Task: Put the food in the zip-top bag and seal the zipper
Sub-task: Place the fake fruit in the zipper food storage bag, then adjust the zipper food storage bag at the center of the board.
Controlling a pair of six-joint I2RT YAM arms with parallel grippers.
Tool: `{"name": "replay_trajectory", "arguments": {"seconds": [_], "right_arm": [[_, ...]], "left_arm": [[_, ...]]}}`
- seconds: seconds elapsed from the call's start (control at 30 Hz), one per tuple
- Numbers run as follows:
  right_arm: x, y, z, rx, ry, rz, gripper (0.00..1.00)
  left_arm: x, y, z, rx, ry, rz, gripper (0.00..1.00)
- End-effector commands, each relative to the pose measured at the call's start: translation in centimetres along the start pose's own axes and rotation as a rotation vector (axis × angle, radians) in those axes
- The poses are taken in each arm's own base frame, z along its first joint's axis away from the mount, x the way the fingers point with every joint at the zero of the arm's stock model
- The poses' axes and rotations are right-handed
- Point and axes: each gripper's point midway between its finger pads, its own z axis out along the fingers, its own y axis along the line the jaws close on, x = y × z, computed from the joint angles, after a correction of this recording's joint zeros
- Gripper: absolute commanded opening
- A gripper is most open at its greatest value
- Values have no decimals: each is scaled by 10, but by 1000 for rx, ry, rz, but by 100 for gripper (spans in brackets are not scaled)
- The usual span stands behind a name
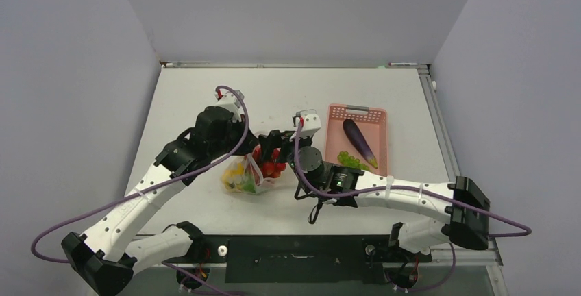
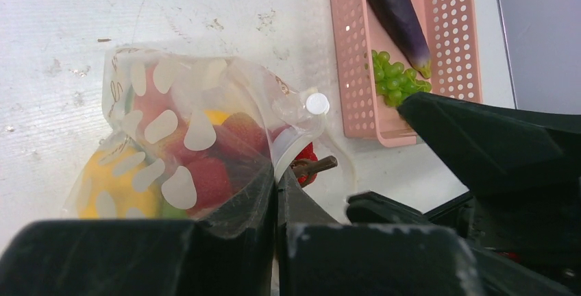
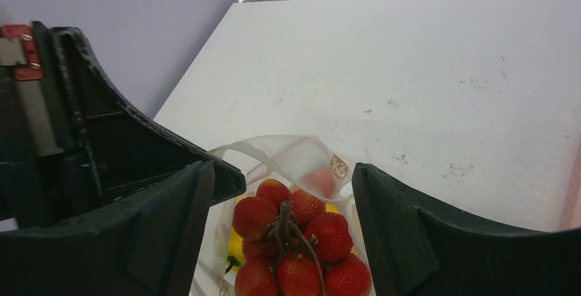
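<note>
Left fingers [image 2: 264, 193] pinch the bag's [image 2: 171, 138] rim; right fingers [image 3: 397, 234] spread above lychees [image 3: 294, 244]; eggplant [image 1: 359, 140] lies lengthwise in basket [image 1: 380, 121].

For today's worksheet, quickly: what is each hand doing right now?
Left hand: closed, pinching the zip-top bag at its edge.
Right hand: open, holding nothing, above the red cluster in the bag.

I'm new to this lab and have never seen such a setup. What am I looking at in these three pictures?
Two robot arms are bolted to a table. One picture looks down from above; the other two come from cameras on each wrist. The left gripper is shut on the edge of a clear bag that holds a yellow piece and red fruit. The right gripper stands open over a bunch of lychees at the bag's mouth. A pink basket holds an eggplant and green grapes.
</note>
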Motion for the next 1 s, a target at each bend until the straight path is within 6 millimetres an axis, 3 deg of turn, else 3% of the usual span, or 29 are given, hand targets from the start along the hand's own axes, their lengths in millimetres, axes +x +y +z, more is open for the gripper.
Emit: {"name": "replay_trajectory", "arguments": {"seconds": [0.0, 0.23, 0.57, 0.73, 0.97], "right_arm": [[-30, 5, -19, -35, 10, -25, 75], [-9, -26, -39, 46, 177, -91, 74], [43, -69, -61, 125, 361, 25, 66], [72, -78, -67, 110, 455, 121, 65], [91, -87, -66, 102, 491, 232, 64]], "left_arm": [[-28, -20, -8, 71, -81, -40, 0], [-30, -20, -8, 74, -83, -47, 0], [-36, -23, -11, 91, -92, -52, 0], [-36, -23, -12, 95, -92, -53, 0], [-38, -22, -12, 93, -99, -57, 0]]}}
